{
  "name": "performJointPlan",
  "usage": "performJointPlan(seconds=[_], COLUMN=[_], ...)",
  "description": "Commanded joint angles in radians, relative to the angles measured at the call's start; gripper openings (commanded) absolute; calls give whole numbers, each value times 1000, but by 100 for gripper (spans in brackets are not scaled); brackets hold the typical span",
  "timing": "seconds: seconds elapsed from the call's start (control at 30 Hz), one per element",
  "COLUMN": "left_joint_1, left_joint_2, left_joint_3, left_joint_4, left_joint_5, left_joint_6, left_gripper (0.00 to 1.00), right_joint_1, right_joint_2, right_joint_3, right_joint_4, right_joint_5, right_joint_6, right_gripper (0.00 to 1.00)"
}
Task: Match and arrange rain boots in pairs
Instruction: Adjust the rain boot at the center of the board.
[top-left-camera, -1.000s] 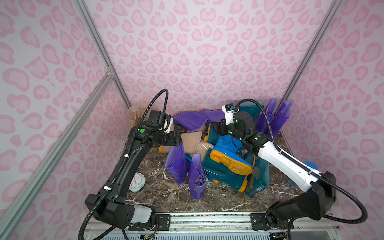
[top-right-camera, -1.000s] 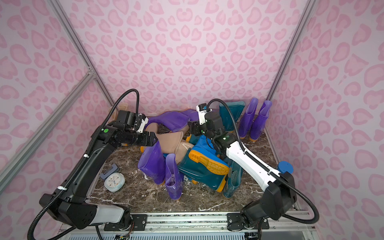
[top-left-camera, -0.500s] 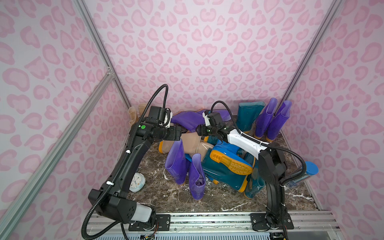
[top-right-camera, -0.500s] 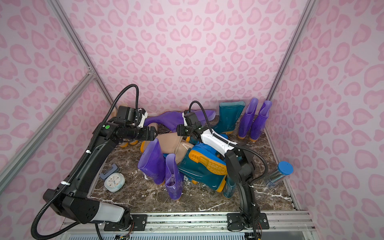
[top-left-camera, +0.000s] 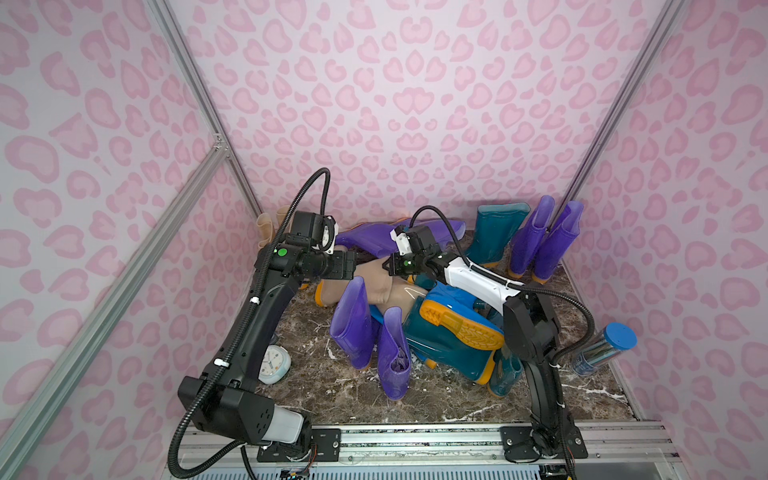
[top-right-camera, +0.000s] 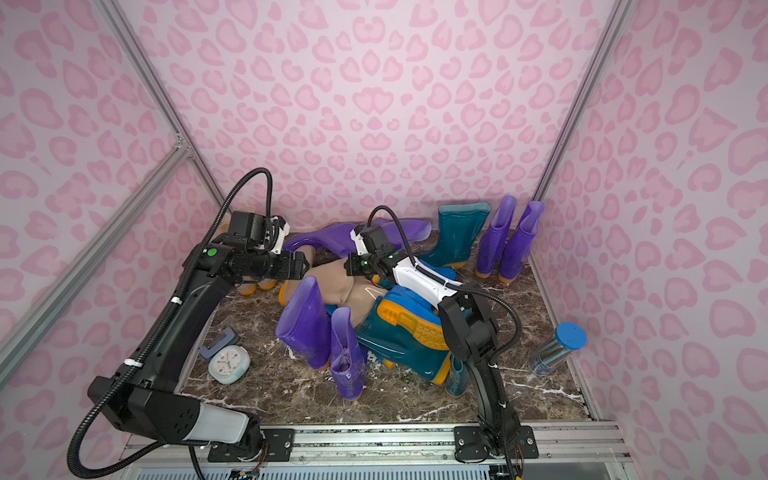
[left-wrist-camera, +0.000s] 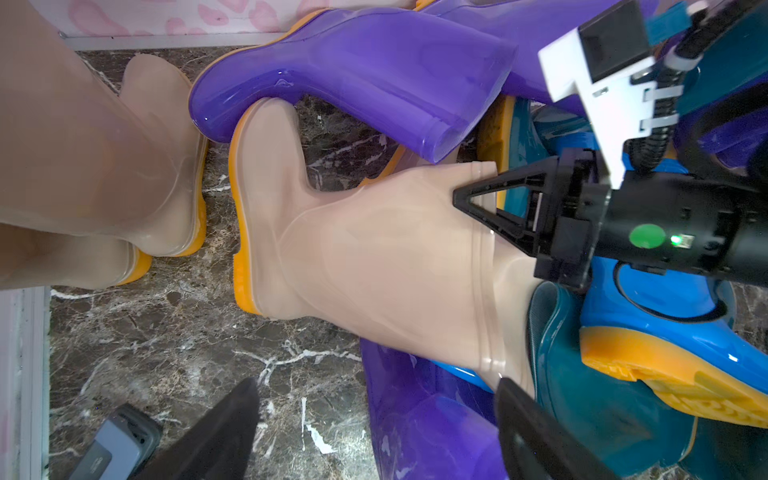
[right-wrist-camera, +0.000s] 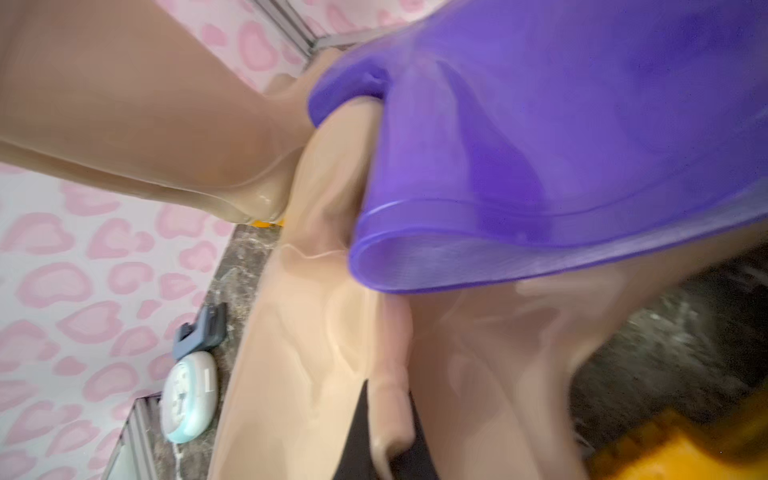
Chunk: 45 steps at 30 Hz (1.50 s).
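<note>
Right jaws: your right gripper (left-wrist-camera: 457, 195) is clamped tight, pinching the cuff of the beige boot (left-wrist-camera: 374, 249).
Left jaws: your left gripper (top-left-camera: 348, 266) is spread wide and grips nothing; it hangs near the same boot.
Beige boot: on its side mid-pile, toe touching a fallen purple boot (left-wrist-camera: 353, 70), cuff just beside a blue boot (left-wrist-camera: 648, 303).
Back left corner: beige pair (left-wrist-camera: 162, 166) upright, side by side.
Back right corner: purple pair (top-left-camera: 544, 245) upright; teal boot (top-left-camera: 494, 237) upright just beside it.
Pile front: front purple boots (top-left-camera: 357, 328) lean together; teal boot (top-left-camera: 449, 357) lies on its side beside them.
Floor: clock (top-left-camera: 274, 365) beside your left arm.
</note>
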<state>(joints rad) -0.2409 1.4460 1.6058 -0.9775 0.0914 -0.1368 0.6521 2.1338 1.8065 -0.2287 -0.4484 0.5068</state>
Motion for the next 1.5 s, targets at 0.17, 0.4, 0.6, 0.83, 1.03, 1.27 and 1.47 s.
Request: performJointPlan(seconds=[0.17,0.4,0.6,0.83,1.03,1.27,1.47], left_joint_1=[49,77,100,107,106,69,51], left_joint_2=[-57,-151,-202,-225,-217,-259,-229], left_joint_3=[-24,-111,-201,-293,-385,-477,-509], left_joint_4=[30,55,79,187,441,660,735], left_joint_5=[-9,-60,-74,-49,97,132,227], left_joint_6=[5,-13,-51,-160,-368,-468,-479], left_gripper=[89,92,95,100,100,100,100], right_joint_1=[101,160,191,178,142,102,23], right_joint_2=[52,289,329,319,222,148,78], right_joint_3=[288,721,715,684,454,222,22], right_joint_4=[-89,-229,-71,1,131,483,967], right_joint_5=[-54,-140,-238,-292,-256,-387,-478], right_joint_6=[-50,30,187,272,327,576,918], right_gripper=[0,7,39,53,56,57,61])
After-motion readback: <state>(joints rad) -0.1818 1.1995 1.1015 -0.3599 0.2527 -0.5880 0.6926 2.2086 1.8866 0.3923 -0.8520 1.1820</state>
